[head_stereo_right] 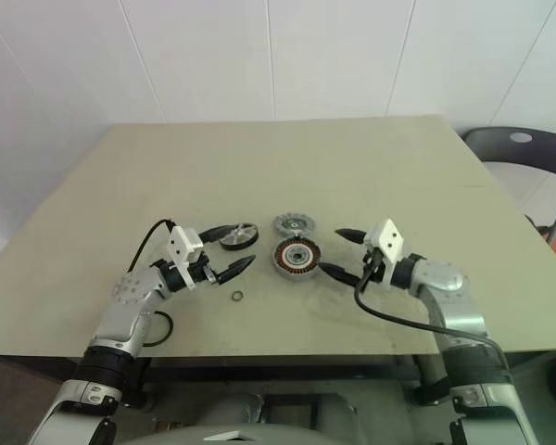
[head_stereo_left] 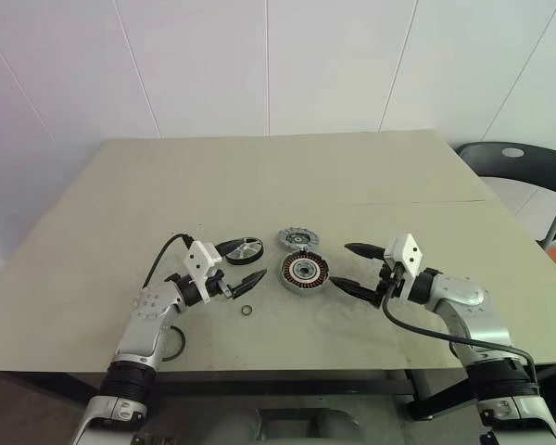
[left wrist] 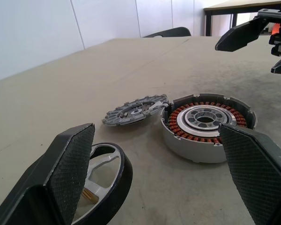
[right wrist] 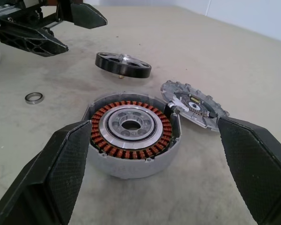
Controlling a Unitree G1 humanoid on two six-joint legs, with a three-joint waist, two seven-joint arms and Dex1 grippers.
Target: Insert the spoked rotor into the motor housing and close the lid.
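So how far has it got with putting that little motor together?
Nothing is assembled yet. The motor housing sits open on the table, copper windings showing. The lid lies just behind it, one edge resting against it, and the spoked rotor lies to one side. The left gripper and right gripper hover with open, empty jaws. Inserting the rotor and closing the lid both remain.

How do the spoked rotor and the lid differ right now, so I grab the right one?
The lid is flat, dull grey and toothed at its edge; the spoked rotor is thicker, with a black rim and a shiny silver spoked face. The lid leans against the motor housing; the rotor lies apart from it, nearer the left gripper. Both are round and ungripped.
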